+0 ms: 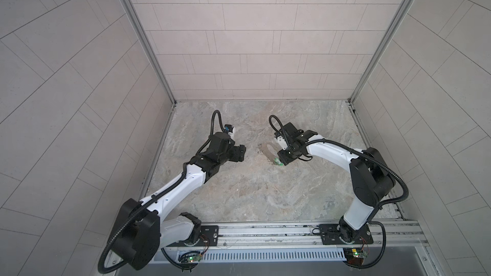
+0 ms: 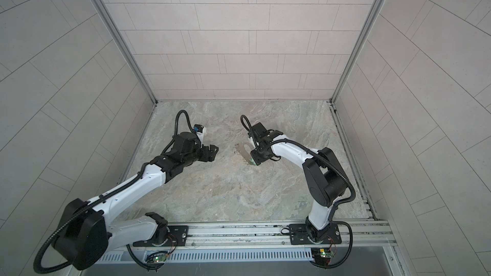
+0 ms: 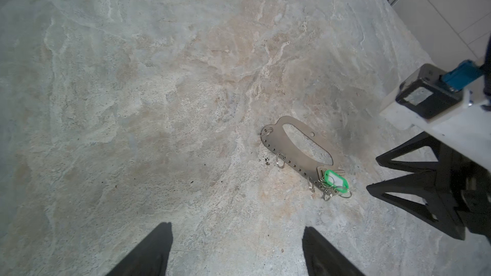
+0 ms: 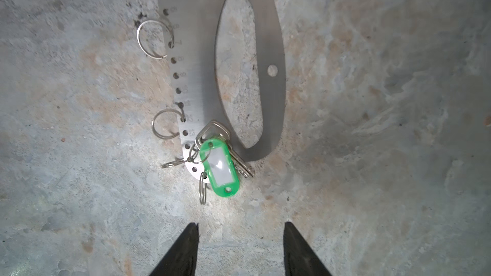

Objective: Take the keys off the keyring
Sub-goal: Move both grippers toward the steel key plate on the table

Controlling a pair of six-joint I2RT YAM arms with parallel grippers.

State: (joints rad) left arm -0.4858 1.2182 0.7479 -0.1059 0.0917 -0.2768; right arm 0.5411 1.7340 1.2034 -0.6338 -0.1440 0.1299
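Right wrist view: keyring (image 4: 198, 49) etched 7, 8, 9; right pincer (image 4: 241, 224) and left pincer (image 3: 237, 224) gape empty.

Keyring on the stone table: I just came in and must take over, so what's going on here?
Nothing is held yet. The keyring lies flat on the table, the green-tagged keys looped on at one end. The right gripper hovers just short of them, jaws open and empty. The left gripper waits farther off, also open.
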